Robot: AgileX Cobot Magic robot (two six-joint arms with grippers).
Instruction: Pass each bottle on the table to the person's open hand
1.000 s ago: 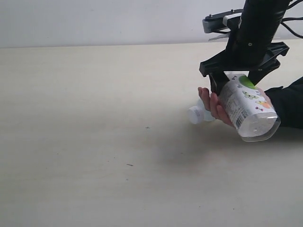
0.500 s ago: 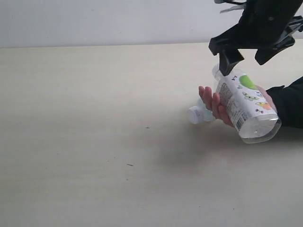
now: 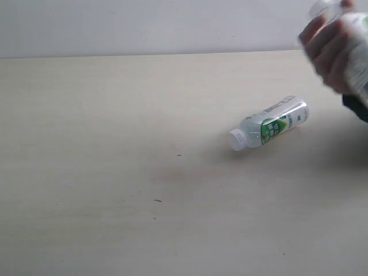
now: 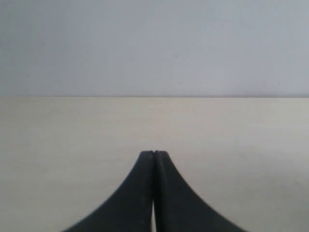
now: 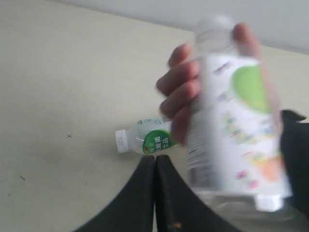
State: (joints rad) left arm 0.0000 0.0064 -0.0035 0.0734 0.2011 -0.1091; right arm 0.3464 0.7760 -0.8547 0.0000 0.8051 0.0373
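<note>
Looking across the table (image 3: 115, 172), we see the green-label bottle (image 3: 270, 122), small and clear, lying on its side on the right part of the table. Its white cap (image 3: 236, 140) points left and a little toward the near side. Nothing touches this bottle. At the far right edge, up above the table, we see the person's hand (image 3: 325, 49). It looks blurry. The hand is wrapped around the white-labelled bottle (image 3: 357, 52), so that bottle is up in the air and not on the table. Only a bit of it shows from this side. We see it better in the right wrist view. There the fingers (image 5: 181, 94) curl around the bottle, and its label has a big green spot and small colored pictures. Its clear neck points up. A black sleeve (image 5: 294, 145) covers the arm behind the hand. The green-label bottle lies on the table past the hand, and the hand hides part of it. The right gripper (image 5: 155, 157) has its two black fingers pressed together, with nothing between them. The left gripper (image 4: 154, 153) is pressed together too and holds nothing. It sits over bare table, with a pale wall (image 4: 154, 48) at the far side.
</note>
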